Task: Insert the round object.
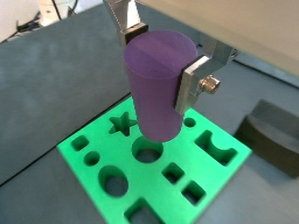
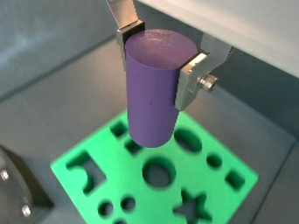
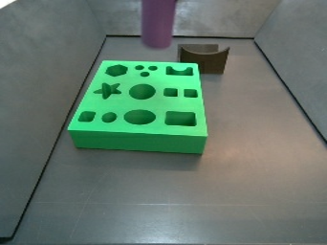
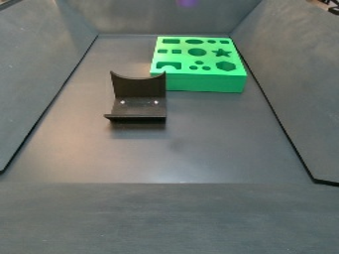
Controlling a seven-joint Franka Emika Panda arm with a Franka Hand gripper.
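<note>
Purple cylinder (image 1: 156,83) clamped upright between gripper (image 1: 163,54) fingers (image 1: 191,80), hanging high above green block (image 3: 141,105) on worktop (image 3: 243,182). Step: carry and line-up. Next: centre over large round hole (image 1: 147,153), lower straight. Dark notched block (image 4: 137,97) stands well apart.

My gripper (image 1: 163,59), up above the green block (image 3: 141,105), has bare silver metal finger plates (image 1: 193,80) with a dull sheen. Between them the round object (image 1: 156,83) looks smooth, matt purple plastic. The green block is bright, smooth plastic. The bench (image 4: 159,159) is dark, matt and slightly reflective.
</note>
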